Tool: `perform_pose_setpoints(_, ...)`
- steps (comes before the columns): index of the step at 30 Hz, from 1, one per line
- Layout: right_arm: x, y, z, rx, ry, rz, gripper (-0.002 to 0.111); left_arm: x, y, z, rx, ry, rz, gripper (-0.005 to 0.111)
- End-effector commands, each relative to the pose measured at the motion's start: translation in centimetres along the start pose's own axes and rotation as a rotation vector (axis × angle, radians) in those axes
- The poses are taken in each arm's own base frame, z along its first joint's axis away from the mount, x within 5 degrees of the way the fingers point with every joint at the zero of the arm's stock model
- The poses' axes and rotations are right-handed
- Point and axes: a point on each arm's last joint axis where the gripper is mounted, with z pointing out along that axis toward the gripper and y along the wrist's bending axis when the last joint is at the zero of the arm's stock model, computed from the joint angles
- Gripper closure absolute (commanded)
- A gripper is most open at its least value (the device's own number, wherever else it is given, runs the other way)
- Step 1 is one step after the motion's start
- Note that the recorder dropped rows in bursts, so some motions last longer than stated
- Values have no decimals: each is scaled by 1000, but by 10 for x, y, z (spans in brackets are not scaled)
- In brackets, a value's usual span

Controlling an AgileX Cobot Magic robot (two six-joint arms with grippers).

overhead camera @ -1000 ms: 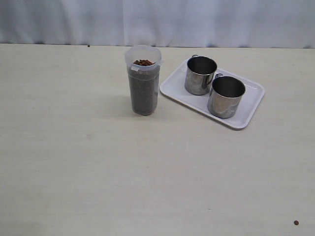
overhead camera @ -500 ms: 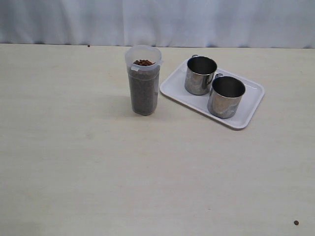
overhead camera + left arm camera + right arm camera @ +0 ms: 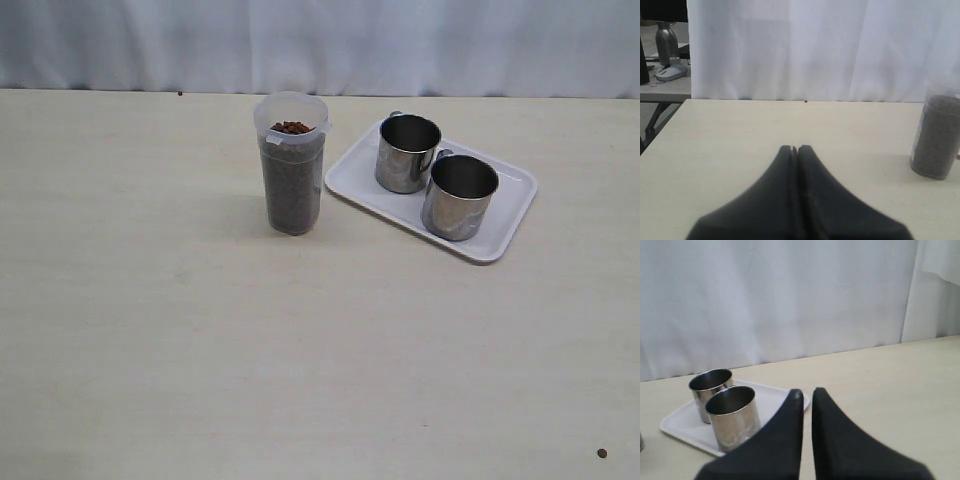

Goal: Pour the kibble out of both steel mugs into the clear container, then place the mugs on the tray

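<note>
Kibble [image 3: 291,128] — dim inside clear container [image 3: 291,106]

clear container [image 3: 291,185] — upright, kibble [image 3: 291,128] nearly to rim | rear steel mug [image 3: 406,155], front steel mug [image 3: 458,200] — upright, apparently empty, on white tray [image 3: 352,179]

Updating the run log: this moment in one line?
kibble: in clear container | rear steel mug and front steel mug: upright on tray | left gripper: shut, empty | right gripper: shut, empty

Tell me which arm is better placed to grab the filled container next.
Left, probably. The clear container stands left of the tray, on the left arm's side, and shows in the left wrist view; the right one faces the steel mugs.
</note>
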Motion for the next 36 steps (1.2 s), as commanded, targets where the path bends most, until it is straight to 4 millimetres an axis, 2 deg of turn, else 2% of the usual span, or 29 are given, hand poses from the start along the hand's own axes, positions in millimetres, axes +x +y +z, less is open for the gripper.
perform_pose_setpoints(1, 1, -2, 0, 35, 5, -33, 103, 0, 0, 0, 7, -9, 3, 107)
perform_pose_setpoints(8, 12, -1, -1, -7, 121, -72, 103, 0, 0, 0, 7, -9, 3, 107)
perform_pose_setpoints(17, 12, 4, -1, -66, 124, -127, 103, 0, 0, 0, 7, -9, 3, 107)
perform_pose_setpoints(36, 8, 4, 0, -64, 81, -64, 103, 0, 0, 0, 7, -9, 3, 107)
